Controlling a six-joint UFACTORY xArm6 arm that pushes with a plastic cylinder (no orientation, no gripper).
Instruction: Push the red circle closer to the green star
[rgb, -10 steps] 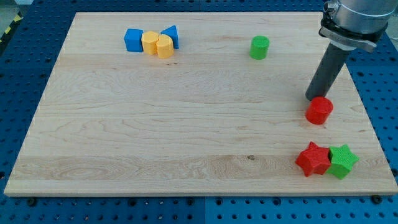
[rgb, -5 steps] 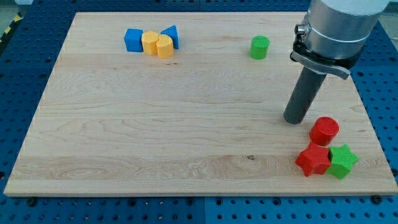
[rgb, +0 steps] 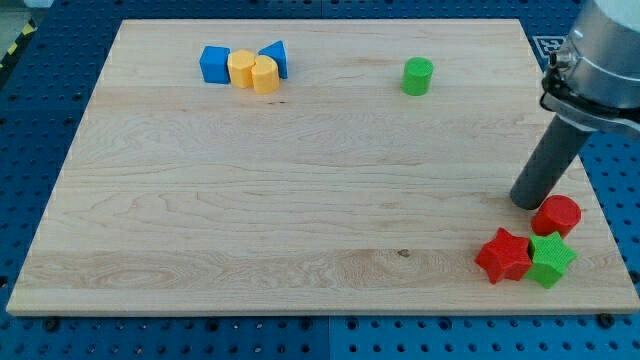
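1. No gripper is fitted; nothing is held. Only a bare rod is carried, and my tip is set down just up-left of the red circle, apparently touching its edge or just beside it.
2. The red circle is found near the view's right edge of the board, directly above the green star and apparently touching its upper point. The task looks nearly or fully met.
3. If any push is left, it should be kept short and slow, aimed down the view through the circle's centre. An off-centre shove is likely to roll the circle sideways off the star.
4. The red star is butted against the green star's left side; a hard push would probably shift both.
5. Edge risk: little board is left to the right of and below the pair. A rightward push component should be avoided.
6. Open room is available up and to the left for retreat. The green cylinder and the blue/yellow cluster lie well apart, near the top.
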